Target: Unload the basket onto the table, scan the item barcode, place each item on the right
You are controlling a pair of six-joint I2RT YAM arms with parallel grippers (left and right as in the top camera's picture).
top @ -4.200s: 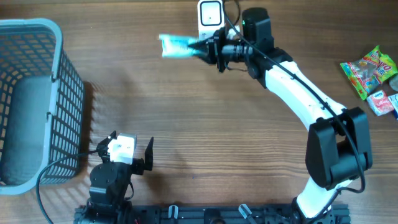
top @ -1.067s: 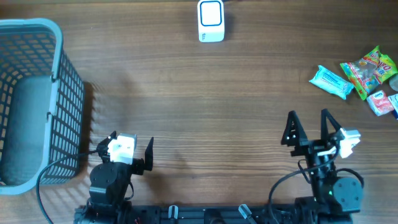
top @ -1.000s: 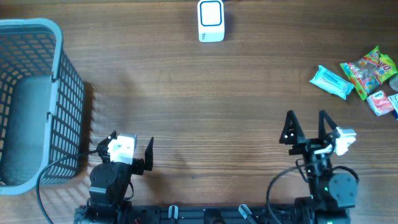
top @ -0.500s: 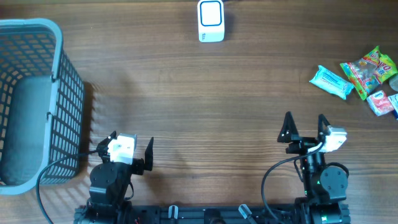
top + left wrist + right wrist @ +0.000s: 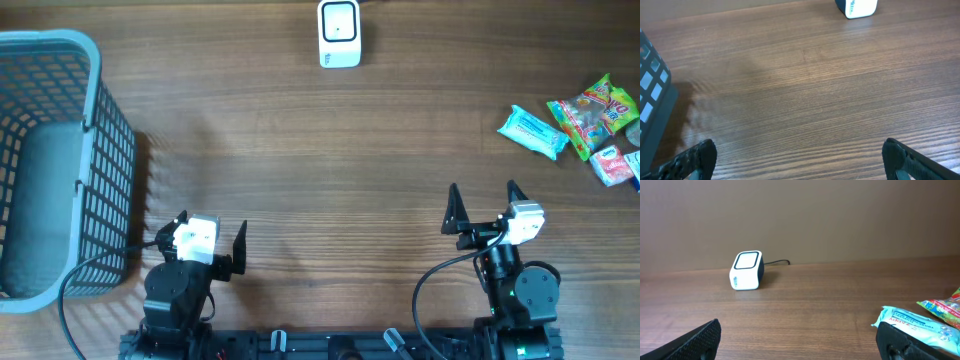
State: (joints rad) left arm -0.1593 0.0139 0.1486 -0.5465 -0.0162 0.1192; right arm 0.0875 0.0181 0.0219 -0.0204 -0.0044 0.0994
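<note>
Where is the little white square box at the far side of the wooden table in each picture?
Overhead: the small white scanner box sits at the top edge, near the middle.
Left wrist: it is at the top, right of centre, cut off by the picture's edge.
Right wrist: it is left of centre, near the back wall.
Shared landmark: the brown wooden table it stands on shows in all three.

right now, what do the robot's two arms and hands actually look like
The left arm and right arm are black, with chunky joints. Each carries a white block at the wrist and a thin black cable looping out beside it. The left hand and right hand each have two black, tapering fingers with a rough, pebbled surface in the wrist views.
</note>
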